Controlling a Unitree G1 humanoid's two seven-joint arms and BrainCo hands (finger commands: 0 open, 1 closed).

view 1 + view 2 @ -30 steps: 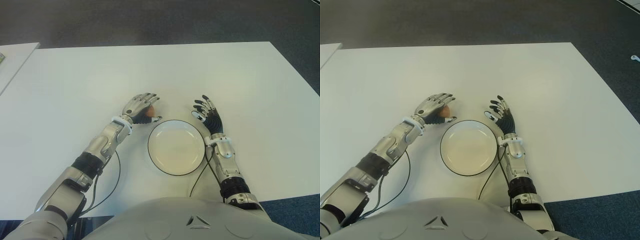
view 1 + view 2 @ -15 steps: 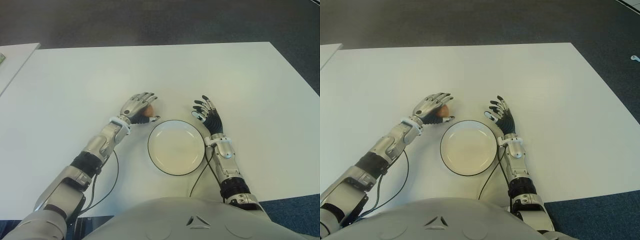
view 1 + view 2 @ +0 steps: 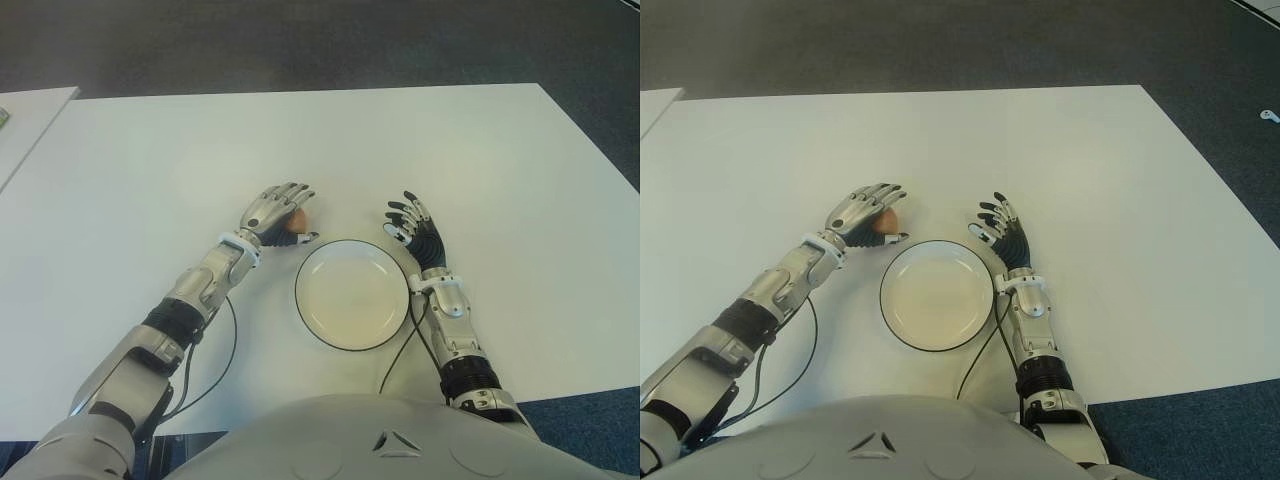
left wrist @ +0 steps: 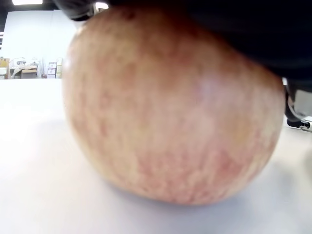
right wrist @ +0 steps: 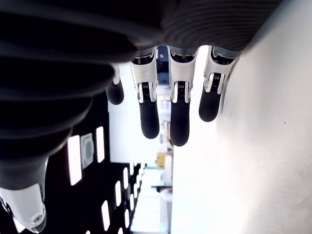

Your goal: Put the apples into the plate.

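A reddish-yellow apple (image 3: 297, 219) sits on the white table (image 3: 140, 170), just left of the plate's far edge. My left hand (image 3: 280, 212) lies over it, fingers curved across the top and thumb along the near side. In the left wrist view the apple (image 4: 170, 107) fills the picture and its base touches the tabletop. The white plate (image 3: 352, 293) with a dark rim lies in front of me and holds nothing. My right hand (image 3: 412, 225) shows beside the plate's far right edge, its fingers (image 5: 149, 112) spread and holding nothing.
Cables run from both wrists back toward my body, one near the plate's right edge (image 3: 400, 350). The corner of a second white table (image 3: 30, 110) shows at the far left. Dark carpet (image 3: 320, 40) lies beyond the table's far edge.
My left hand, cupped over the apple, has shifted slightly to the left. The right hand and the plate have not moved.
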